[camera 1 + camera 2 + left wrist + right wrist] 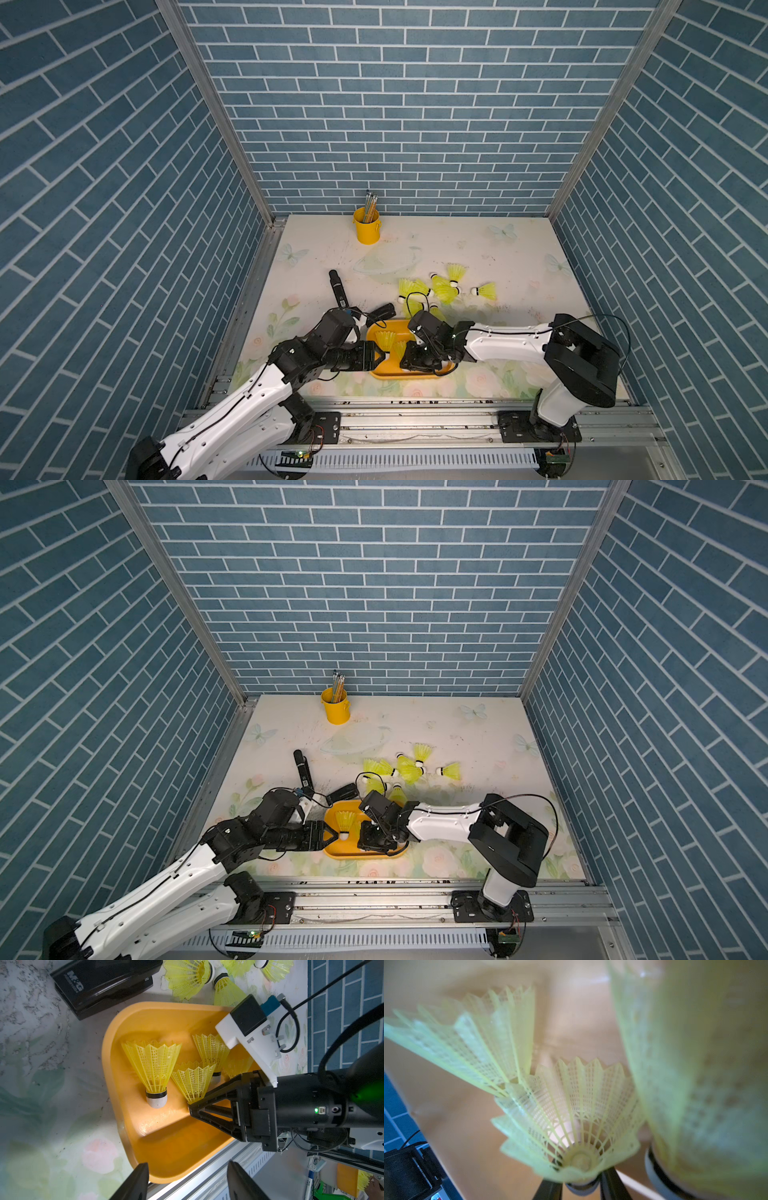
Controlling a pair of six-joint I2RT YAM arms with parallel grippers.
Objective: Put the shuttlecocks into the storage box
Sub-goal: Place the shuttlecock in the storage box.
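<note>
The orange storage box (399, 376) (357, 856) (108, 1053) lies near the table's front edge. Several yellow-green shuttlecocks lie inside it, among them one (153, 1068) with its white tip toward the front. My right gripper (409, 361) (190, 1106) (581, 1186) reaches low into the box, shut on the tip of another shuttlecock (193, 1082) (571, 1109). The fingers hide most of that tip. My left gripper (384, 353) (332, 833) (188, 1164) sits at the box's left end, open and holding nothing. Several more shuttlecocks (444, 286) (409, 769) lie on the table behind the box.
A black stapler (380, 311) (99, 982) lies just behind the box's left corner. A black pen-like stick (338, 289) lies left of it. A yellow bucket of pencils (366, 228) stands at the back wall. A metal rail (415, 419) runs along the front.
</note>
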